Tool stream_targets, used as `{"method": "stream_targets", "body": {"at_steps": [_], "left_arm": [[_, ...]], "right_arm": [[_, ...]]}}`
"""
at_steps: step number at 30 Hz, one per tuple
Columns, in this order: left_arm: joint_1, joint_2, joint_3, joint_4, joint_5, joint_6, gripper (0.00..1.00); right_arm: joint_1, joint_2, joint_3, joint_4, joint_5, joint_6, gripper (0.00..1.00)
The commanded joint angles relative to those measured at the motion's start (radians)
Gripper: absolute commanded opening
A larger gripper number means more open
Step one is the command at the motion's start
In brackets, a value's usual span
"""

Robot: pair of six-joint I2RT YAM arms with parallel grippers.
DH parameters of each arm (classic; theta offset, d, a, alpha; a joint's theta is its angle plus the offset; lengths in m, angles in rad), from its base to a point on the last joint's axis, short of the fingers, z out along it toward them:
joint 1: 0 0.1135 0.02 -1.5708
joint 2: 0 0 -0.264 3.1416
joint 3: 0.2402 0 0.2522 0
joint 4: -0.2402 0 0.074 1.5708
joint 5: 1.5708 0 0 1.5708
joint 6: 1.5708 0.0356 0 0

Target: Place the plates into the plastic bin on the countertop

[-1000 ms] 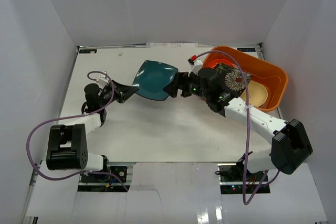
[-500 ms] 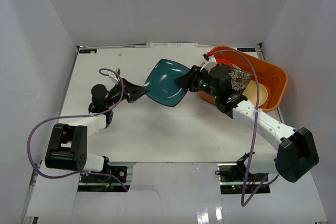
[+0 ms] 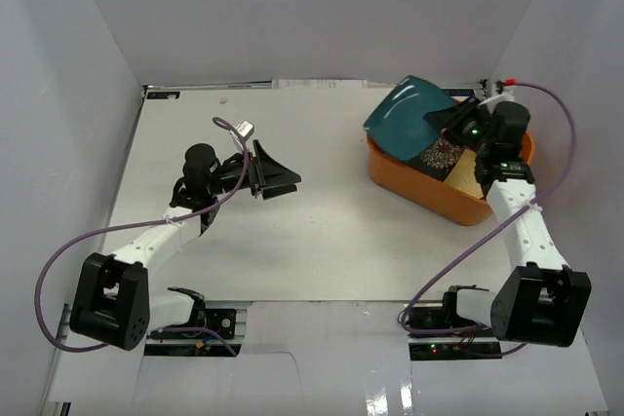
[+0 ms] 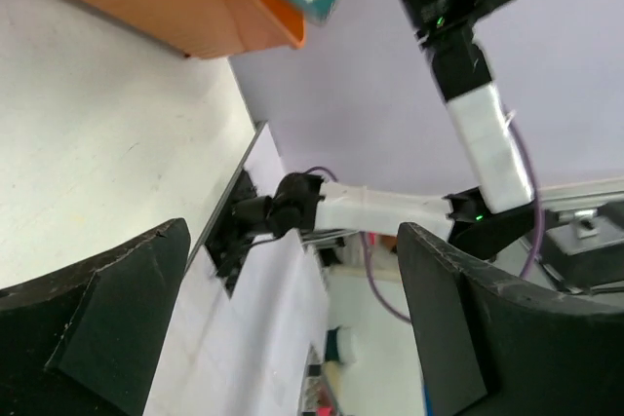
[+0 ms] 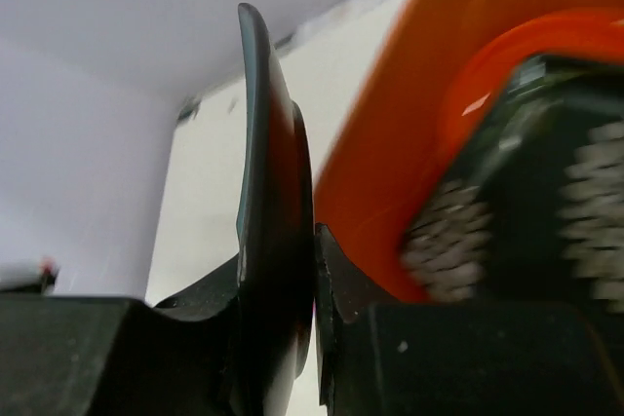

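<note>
Right gripper [image 3: 444,120] pinches the rim of the stiff, likely slippery teal square plate [image 3: 405,112]; left gripper [image 3: 288,180] wide, empty.

Enclosure: three plain white panels stand round the countertop [image 3: 322,241]: left panel [image 3: 58,143], far panel [image 3: 312,17], right panel [image 3: 575,75]. All read faintly lavender-grey.

Countertop: flat, white, matte, a few faint scuffs. A small label [image 3: 163,94] lies at its far left corner, and thin paper strips run along the far edge.

Near edge: a metal rail [image 3: 322,311] runs left to right. Nearer still, a glossy white sheet [image 3: 322,377] shows pale reflections.

Light: even and diffuse, with soft, faint shadows. The far panel is brightest and the side panels are a shade darker.

Left wrist view: blurred clutter past the near edge, not identifiable.
</note>
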Motion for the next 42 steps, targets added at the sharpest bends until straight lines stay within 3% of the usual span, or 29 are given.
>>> {"method": "stream_targets", "body": {"at_steps": [1,7,9,17,21,22,24,25,26,28,29,31,37,39,42], "left_arm": [[-0.042,-0.082,0.068,-0.32,0.017,0.284,0.98],[-0.105,-0.114,0.143,-0.577,-0.044,0.533,0.98],[-0.132,-0.114,0.167,-0.65,-0.072,0.578,0.98],[-0.177,-0.105,0.22,-0.693,-0.105,0.647,0.98],[-0.177,-0.122,0.25,-0.741,-0.165,0.677,0.98],[-0.178,-0.122,0.258,-0.746,-0.167,0.679,0.98],[-0.177,-0.125,0.284,-0.758,-0.177,0.681,0.98],[-0.178,-0.125,0.295,-0.764,-0.187,0.681,0.98],[-0.177,-0.128,0.307,-0.779,-0.196,0.684,0.98],[-0.177,-0.137,0.348,-0.801,-0.232,0.697,0.98],[-0.177,-0.142,0.362,-0.822,-0.245,0.706,0.98],[-0.177,-0.155,0.402,-0.842,-0.282,0.714,0.98],[-0.178,-0.174,0.516,-0.953,-0.361,0.771,0.98],[-0.177,-0.18,0.579,-0.99,-0.397,0.788,0.98],[-0.177,-0.198,0.646,-0.996,-0.417,0.805,0.98]], "right_arm": [[-0.206,-0.05,0.078,0.061,-0.109,0.017,0.08],[-0.424,0.033,0.038,0.063,-0.166,0.006,0.08],[-0.432,0.061,0.035,0.065,-0.172,-0.011,0.08],[-0.434,0.159,-0.002,0.077,-0.197,-0.042,0.08],[-0.434,0.189,-0.013,0.039,-0.208,-0.101,0.17],[-0.434,0.193,-0.008,0.005,-0.205,-0.115,0.21],[-0.434,0.187,0.004,-0.032,-0.16,-0.152,0.38],[-0.434,0.182,0.01,-0.05,-0.145,-0.164,0.49],[-0.434,0.18,0.016,-0.105,-0.111,-0.178,0.68],[-0.434,0.16,0.039,-0.153,-0.059,-0.215,0.84],[-0.434,0.15,0.043,-0.188,0.0,-0.223,0.99],[-0.434,0.11,0.041,-0.213,0.095,-0.244,0.9],[-0.434,0.016,0.059,-0.32,0.349,-0.282,0.9],[-0.434,-0.046,0.055,-0.319,0.349,-0.282,0.9],[-0.432,-0.142,0.053,-0.296,0.204,-0.276,0.9]]}}
